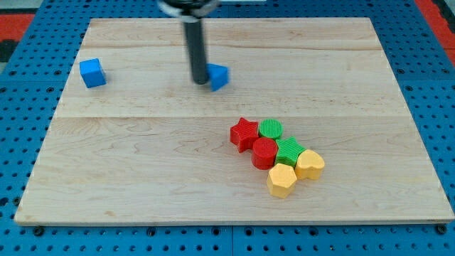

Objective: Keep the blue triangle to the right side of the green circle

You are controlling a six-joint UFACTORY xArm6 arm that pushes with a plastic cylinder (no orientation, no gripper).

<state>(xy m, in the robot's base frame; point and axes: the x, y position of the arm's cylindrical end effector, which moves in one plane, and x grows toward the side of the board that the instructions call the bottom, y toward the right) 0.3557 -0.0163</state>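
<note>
My tip, a bare rod gripping nothing, touches the blue triangle on its right; orientation unclear. The green circle sits lower right, well apart.

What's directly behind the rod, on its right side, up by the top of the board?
The blue triangle sits against my tip on the view's right. Its left edge is covered by the rod, so actual contact cannot be confirmed. The green circle lies lower right.

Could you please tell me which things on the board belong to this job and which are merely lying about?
In the job: blue triangle, green circle, my tip touching the triangle's left.

Lying about: blue cube, red star, red cylinder, green block, yellow heart, yellow hexagon.
</note>
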